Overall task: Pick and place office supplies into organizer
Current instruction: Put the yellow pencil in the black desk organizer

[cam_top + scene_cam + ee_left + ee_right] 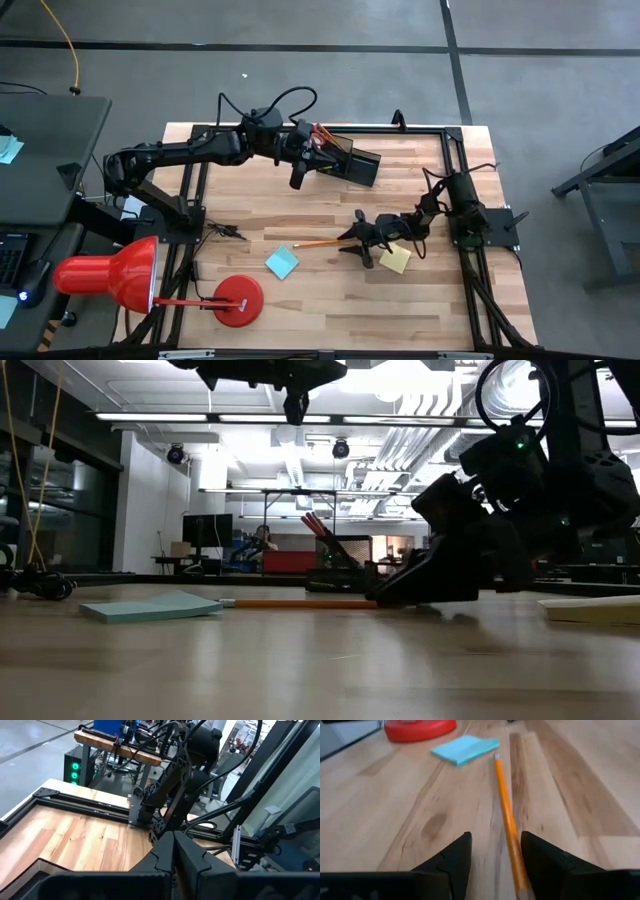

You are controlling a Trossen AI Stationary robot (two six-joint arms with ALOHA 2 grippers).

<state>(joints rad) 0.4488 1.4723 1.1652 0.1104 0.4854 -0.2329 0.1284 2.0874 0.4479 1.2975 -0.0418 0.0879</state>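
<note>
Lying between right end effector (pixel 492 857) fingers: pencil (pixel 506 815).

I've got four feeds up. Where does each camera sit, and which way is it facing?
High: overhead, straight down on the table; both arms show.
Low: at tabletop height, level across; right tool down at the pencil.
Left wrist: over the organizer, facing the right arm; shut left tool.
Right wrist: along the tabletop; right tool straddling the pencil.
Shared: pencil and blue pad in high, low, right wrist.
</note>
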